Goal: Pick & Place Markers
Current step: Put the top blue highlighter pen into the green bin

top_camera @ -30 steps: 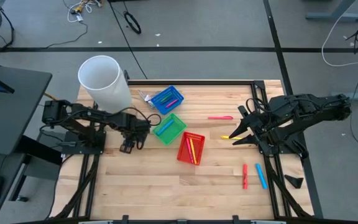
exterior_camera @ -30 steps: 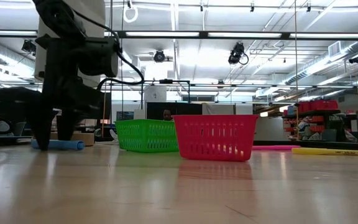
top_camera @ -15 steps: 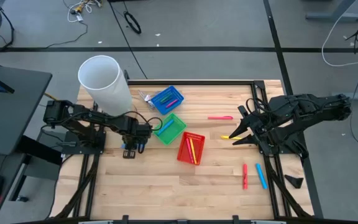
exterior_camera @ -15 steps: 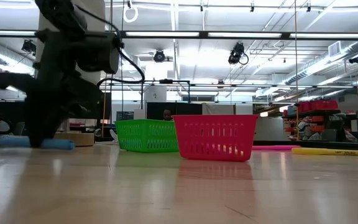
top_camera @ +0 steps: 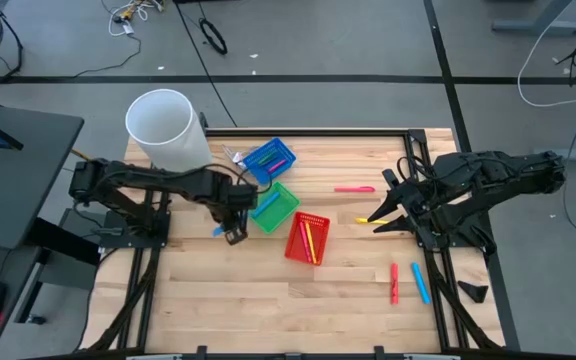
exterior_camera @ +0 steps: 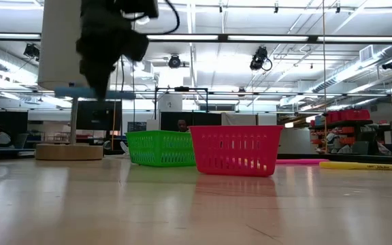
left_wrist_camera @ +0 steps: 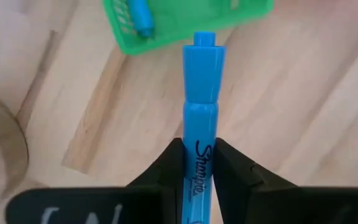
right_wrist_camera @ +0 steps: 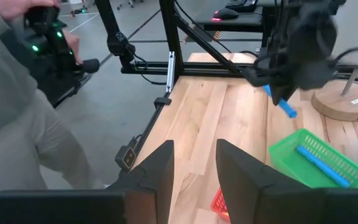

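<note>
The left gripper (left_wrist_camera: 201, 163) has just clamped the blue marker (left_wrist_camera: 202, 74) and lifted it; the green basket (left_wrist_camera: 166, 31), just ahead, is probably next.

"Sharpie" — black script on blue marker (left_wrist_camera: 201, 124) barrel (partly hidden).

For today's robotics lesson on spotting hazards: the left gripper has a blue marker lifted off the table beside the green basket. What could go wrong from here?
1. The left gripper pinches the blue marker near its middle, with both ends sticking out; it might pivot or slip during the carry.
2. The green basket already holds a blue marker and lies close to the blue basket and red basket, so a slightly misjudged release could land outside or in the wrong one.
</note>
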Tool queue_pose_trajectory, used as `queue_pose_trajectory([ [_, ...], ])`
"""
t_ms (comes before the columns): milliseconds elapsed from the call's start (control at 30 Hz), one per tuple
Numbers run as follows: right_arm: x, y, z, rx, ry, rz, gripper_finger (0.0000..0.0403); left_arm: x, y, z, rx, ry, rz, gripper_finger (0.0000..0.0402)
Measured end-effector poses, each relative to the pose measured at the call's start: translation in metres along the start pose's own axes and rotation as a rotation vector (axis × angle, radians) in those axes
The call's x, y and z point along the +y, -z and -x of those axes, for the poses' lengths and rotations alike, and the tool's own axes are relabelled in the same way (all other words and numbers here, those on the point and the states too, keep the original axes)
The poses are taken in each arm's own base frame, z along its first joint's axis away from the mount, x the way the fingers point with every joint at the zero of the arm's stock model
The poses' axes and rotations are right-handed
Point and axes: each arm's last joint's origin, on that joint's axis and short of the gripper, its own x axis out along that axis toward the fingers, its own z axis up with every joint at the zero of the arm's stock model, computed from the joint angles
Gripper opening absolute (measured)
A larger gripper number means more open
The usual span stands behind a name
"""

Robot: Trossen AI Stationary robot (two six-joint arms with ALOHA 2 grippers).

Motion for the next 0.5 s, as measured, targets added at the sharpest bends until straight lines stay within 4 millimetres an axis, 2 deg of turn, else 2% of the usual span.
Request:
queue_pose_trajectory([
  [133, 0.0, 0.0, 0.0, -0.001, 0.0, 0.0, 0.0121, -0.008, -0.012, 0.028, -0.064, 0.037, 0.136, 0.0063],
  [267, 0.0, 0.0, 0.0, 0.0, 0.0, 0.0, 0.0121, -0.012, -0.018, 0.046, -0.103, 0.073, 0.279, 0.0063],
  [400, 0.0, 0.0, 0.0, -0.001, 0.0, 0.0, 0.0121, -0.013, -0.019, 0.049, -0.106, 0.087, 0.372, 0.0063],
  [500, 0.0, 0.0, 0.0, 0.0, 0.0, 0.0, 0.0121, -0.015, -0.022, 0.04, -0.067, 0.057, 0.411, 0.0063],
])
